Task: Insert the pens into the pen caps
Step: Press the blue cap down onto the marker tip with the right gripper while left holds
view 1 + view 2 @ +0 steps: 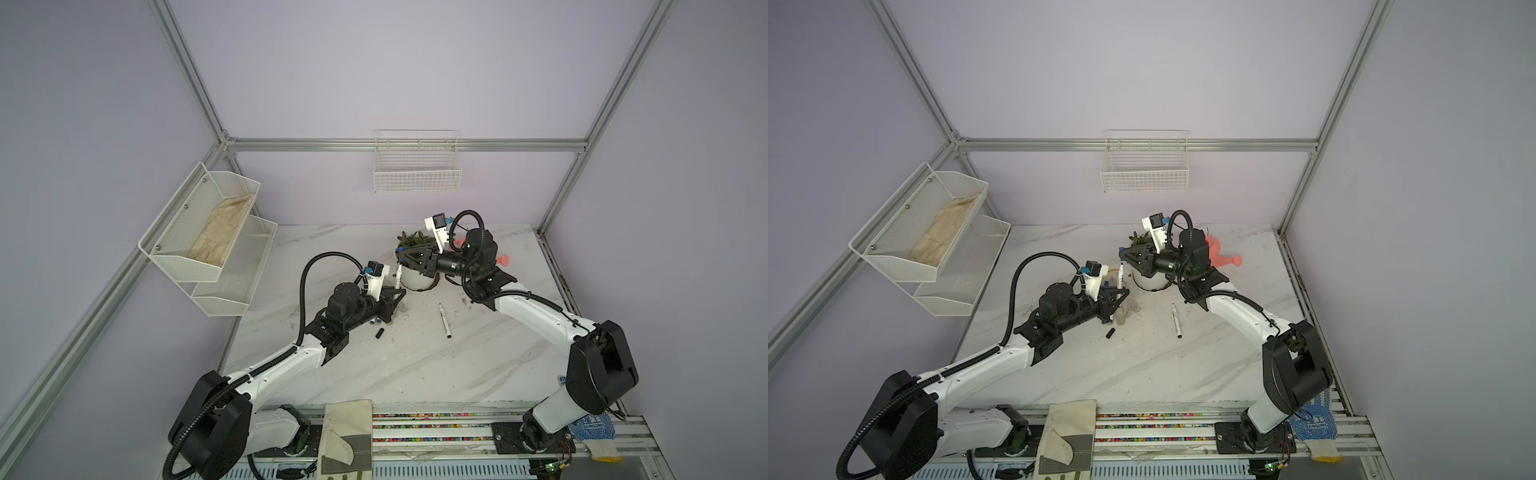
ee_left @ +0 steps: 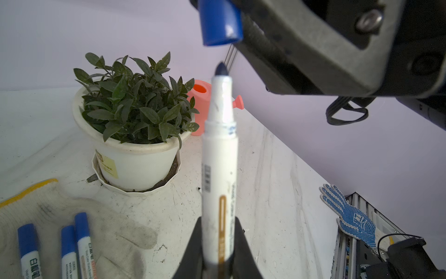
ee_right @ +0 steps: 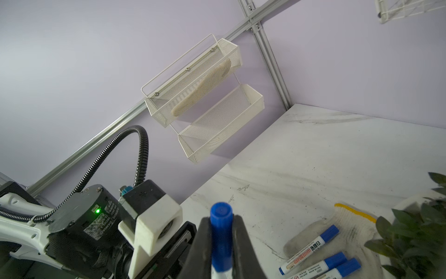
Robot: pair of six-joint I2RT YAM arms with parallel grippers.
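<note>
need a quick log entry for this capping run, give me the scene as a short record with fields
left jaws: shut on held pen, uncapped, tip up
right jaws: shut on blue cap, open end over the tip, gap showing
finished: three capped pens lying on white glove
loose on table: loose pen, uncapped; black cap, apart from it
nearby: potted plant
</note>
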